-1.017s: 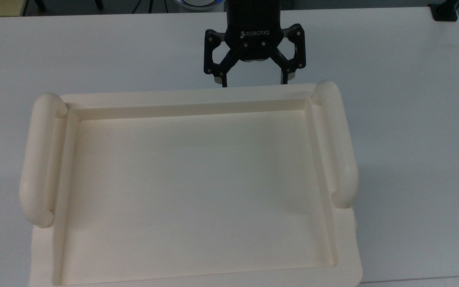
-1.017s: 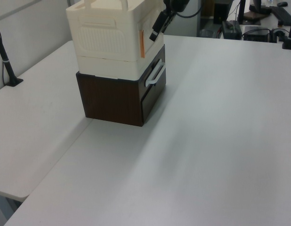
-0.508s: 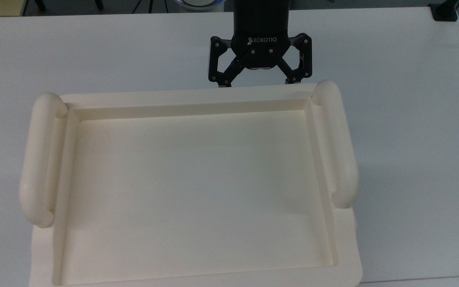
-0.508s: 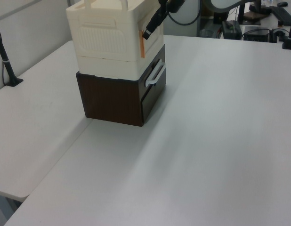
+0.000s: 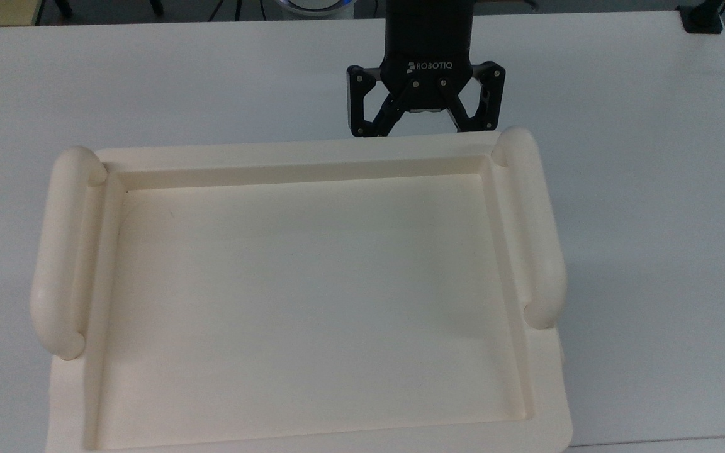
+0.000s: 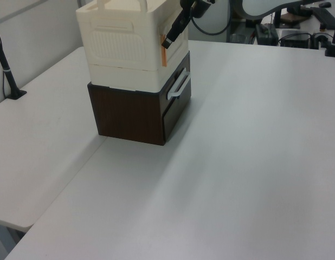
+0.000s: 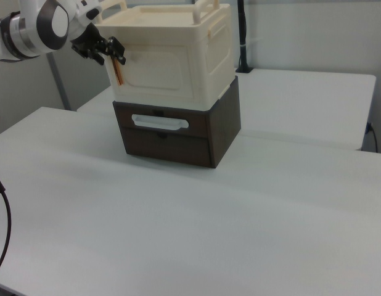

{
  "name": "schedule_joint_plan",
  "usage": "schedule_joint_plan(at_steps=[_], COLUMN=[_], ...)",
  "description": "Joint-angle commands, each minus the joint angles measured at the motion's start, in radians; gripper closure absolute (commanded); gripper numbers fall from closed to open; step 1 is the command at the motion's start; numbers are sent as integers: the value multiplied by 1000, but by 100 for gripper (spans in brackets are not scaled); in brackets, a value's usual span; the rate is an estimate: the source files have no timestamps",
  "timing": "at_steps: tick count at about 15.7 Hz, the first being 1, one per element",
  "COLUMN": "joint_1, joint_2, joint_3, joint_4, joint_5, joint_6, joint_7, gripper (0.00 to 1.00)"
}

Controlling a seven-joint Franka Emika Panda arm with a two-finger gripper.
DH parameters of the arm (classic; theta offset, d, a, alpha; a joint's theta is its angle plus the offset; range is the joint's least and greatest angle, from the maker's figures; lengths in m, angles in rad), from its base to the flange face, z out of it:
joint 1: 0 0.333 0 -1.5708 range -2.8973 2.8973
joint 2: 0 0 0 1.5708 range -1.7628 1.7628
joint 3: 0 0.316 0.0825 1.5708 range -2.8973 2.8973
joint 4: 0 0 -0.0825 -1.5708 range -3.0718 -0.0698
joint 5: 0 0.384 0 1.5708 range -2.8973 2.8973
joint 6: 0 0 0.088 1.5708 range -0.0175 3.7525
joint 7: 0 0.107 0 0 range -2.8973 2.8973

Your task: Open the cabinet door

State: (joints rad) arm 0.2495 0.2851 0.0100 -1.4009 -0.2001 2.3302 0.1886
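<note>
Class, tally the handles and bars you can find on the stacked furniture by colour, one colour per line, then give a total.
Cream: 2, the bars on top of the cabinet
Copper-red: 1, the door handle
White: 1, the drawer handle on the brown unit
Total: 4

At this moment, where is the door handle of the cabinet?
The handle is a slim orange strip at the right view's left edge of the cream door, above the dark drawer unit. The end effector is right at it.
</note>
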Motion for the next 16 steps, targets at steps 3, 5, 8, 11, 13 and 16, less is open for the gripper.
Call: schedule_joint_plan(at_steps=[3, 5, 8, 11, 13, 16], joint_1=[5, 5, 2, -2, -3, -1], joint_2=[25, 25, 25, 23, 25, 23], joint_3=[-5, -5, -5, -5, -5, -5], joint_4=[11, 10, 10, 10, 10, 10], joint_5=[-28, -28, -27, -27, -25, -21], joint_6=[20, 20, 20, 20, 20, 18], joint_7=[15, 17, 17, 17, 17, 17], gripper=[40, 45, 57, 73, 76, 81])
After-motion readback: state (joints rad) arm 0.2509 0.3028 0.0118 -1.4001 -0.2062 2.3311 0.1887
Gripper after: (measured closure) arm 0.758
